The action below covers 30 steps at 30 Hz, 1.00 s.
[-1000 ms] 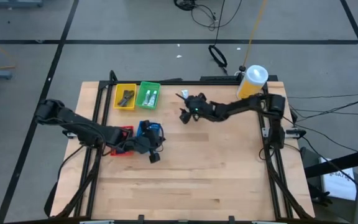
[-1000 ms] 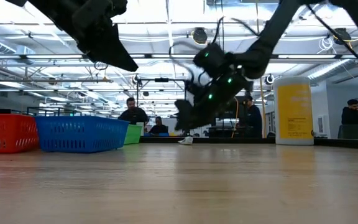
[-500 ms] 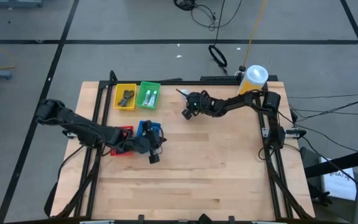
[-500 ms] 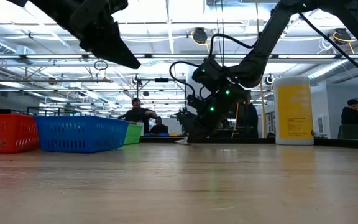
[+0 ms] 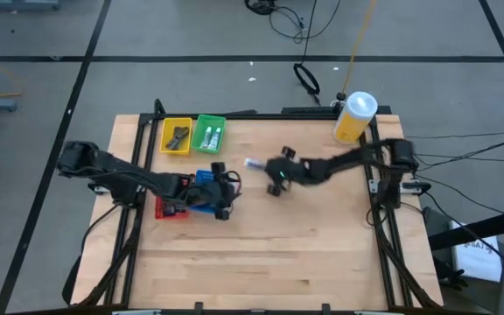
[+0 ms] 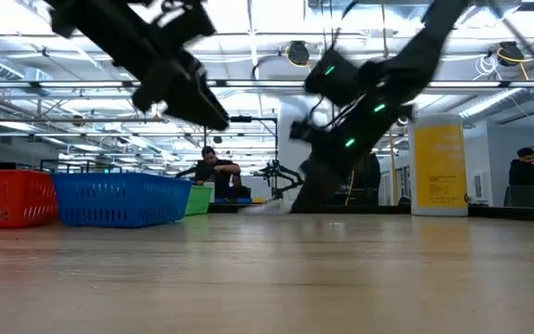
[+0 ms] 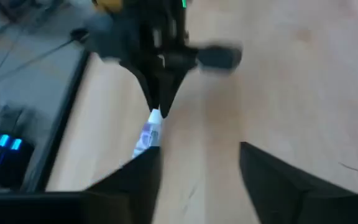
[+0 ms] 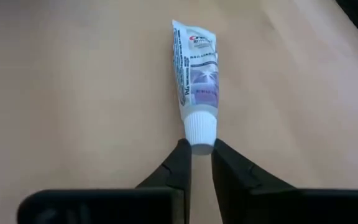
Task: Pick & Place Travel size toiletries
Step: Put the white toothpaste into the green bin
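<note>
A small white-silver tube [image 8: 196,68] with a white cap lies out ahead of my right gripper [image 8: 201,158], which is shut on it low over the table's middle, far half [image 5: 268,168]. The tube also shows in the high view [image 5: 254,164] and the left wrist view [image 7: 149,134]. My left gripper [image 7: 197,180] is open and empty, in the air just right of the blue tray [image 5: 206,178], pointing at the right gripper. More white tubes lie in the green tray [image 5: 210,133], dark pieces in the yellow tray [image 5: 177,136]. My right gripper pinches the tube's white cap [image 8: 201,132] between its two fingertips, only at their free ends. The fingers slant down from the table's right and lie in line with the tube. The tube points away toward the left, nearly level and low; whether it touches the wood I cannot tell.
A red tray [image 5: 170,208] sits beside the blue one under my left arm. A big yellow container with a white lid [image 5: 356,116] stands at the far right corner. Bare wood stretches across the near half of the table [image 5: 278,254]. People show in the room behind [image 6: 213,172].
My right gripper has gone from near the far edge toward the near edge and down, taking the tube along from beside the green tray to the table's middle. My left gripper has shifted a little toward the right and the far edge, uncovering more of the red tray.
</note>
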Each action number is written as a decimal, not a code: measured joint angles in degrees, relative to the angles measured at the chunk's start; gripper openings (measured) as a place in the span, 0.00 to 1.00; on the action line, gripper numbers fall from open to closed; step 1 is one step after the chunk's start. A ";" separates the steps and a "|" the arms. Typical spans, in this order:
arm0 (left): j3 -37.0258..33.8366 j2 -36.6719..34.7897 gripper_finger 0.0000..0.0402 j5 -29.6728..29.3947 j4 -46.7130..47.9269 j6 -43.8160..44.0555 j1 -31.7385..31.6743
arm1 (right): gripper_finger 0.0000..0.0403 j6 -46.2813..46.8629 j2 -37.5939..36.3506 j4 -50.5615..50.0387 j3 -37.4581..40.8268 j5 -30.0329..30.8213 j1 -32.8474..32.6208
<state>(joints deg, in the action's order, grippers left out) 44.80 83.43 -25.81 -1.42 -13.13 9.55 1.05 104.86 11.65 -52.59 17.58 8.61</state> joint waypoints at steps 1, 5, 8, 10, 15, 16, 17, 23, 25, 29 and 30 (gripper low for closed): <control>0.00 1.64 0.56 1.99 -1.98 -2.53 -0.36 | 0.08 0.97 -2.43 1.28 2.44 -0.06 -2.22; 0.02 10.77 0.72 6.95 -15.32 -13.99 -0.40 | 0.07 8.90 -10.84 9.13 12.43 -1.51 -9.94; 0.00 17.67 0.76 4.64 -31.21 -21.85 0.65 | 0.05 14.72 -14.83 16.91 18.53 -1.59 -14.42; 0.92 21.42 0.76 3.03 -37.95 -25.28 1.19 | 0.03 17.00 -16.88 20.29 21.80 -1.51 -16.56; 4.42 26.30 0.67 -1.92 -36.75 -26.58 1.50 | 0.00 19.61 -19.26 27.13 27.05 -1.03 -19.57; 4.89 26.28 0.65 -5.97 -34.85 -25.86 1.51 | 0.01 20.52 -19.37 27.92 27.51 -0.64 -19.71; 6.01 26.26 0.63 -10.21 -33.15 -24.59 1.68 | 0.02 21.09 -19.30 28.17 27.74 -0.04 -19.75; 18.39 16.82 0.58 -14.15 0.66 -4.02 -1.41 | 0.03 21.44 -19.41 28.55 28.17 0.33 -19.79; 23.76 15.39 0.59 -6.90 16.35 1.99 -5.21 | 0.03 21.80 -19.37 29.08 28.10 0.31 -19.97; 30.99 15.42 0.61 5.64 36.87 6.31 -14.32 | 0.03 22.09 -19.39 30.26 28.10 0.23 -20.81; 31.55 15.59 0.62 8.54 38.07 5.98 -16.79 | 0.03 22.09 -19.38 30.24 28.13 0.24 -21.07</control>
<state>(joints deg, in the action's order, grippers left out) 76.35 99.02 -17.26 36.65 -7.15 -7.24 23.14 85.49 41.89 -24.47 17.82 -12.46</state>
